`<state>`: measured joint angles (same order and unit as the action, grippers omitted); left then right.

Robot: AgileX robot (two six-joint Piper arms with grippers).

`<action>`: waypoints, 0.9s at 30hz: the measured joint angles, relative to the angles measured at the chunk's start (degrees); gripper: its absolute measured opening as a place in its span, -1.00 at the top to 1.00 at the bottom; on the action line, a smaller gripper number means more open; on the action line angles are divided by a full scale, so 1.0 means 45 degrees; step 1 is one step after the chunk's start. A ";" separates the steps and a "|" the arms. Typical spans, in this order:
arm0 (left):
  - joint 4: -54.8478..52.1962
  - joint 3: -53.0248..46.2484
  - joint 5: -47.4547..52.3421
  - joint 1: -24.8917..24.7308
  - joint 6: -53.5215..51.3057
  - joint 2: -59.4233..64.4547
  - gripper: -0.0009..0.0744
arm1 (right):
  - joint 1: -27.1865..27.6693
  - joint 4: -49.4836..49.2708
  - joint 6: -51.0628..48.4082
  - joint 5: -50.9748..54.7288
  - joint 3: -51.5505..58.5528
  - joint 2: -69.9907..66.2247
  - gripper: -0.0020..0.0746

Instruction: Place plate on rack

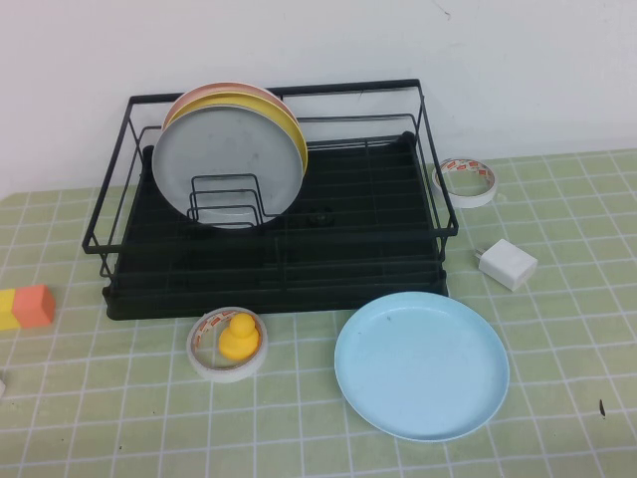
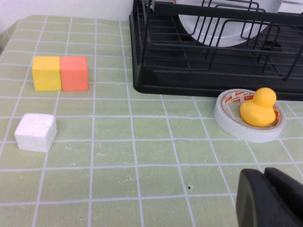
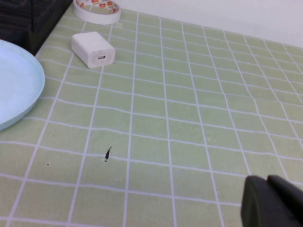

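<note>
The plate [image 1: 421, 364] lies flat on the table [image 1: 557, 418], just in front of the rack [image 1: 279, 204]; the rack holds a grey plate [image 1: 229, 169] upright in its dividers; the left gripper [image 2: 270, 198] hangs above the table near a tape roll [image 2: 250, 116] with a duck [image 2: 258, 107]; the right gripper [image 3: 272, 201] hovers over bare table beside the plate; neither holds anything, both looking closed.
</note>
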<state>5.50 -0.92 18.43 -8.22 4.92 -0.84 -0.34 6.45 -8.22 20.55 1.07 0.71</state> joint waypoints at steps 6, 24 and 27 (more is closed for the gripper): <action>0.0000 0.0000 0.0000 0.0000 0.0000 0.0000 0.98 | 0.0000 0.0000 0.0000 0.0000 0.0000 0.0000 0.95; 0.0025 0.0000 -0.0031 0.0000 0.0000 0.0000 0.98 | 0.0000 0.0027 0.0000 -0.0196 0.0000 0.0000 0.95; 0.0025 -0.0047 -0.0642 0.0000 0.0000 0.0000 0.98 | 0.0000 0.0027 0.0000 -0.1156 0.0111 0.0000 0.95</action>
<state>5.61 -1.14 15.54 -8.22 4.92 -0.84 -0.34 6.57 -8.22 15.35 1.57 0.71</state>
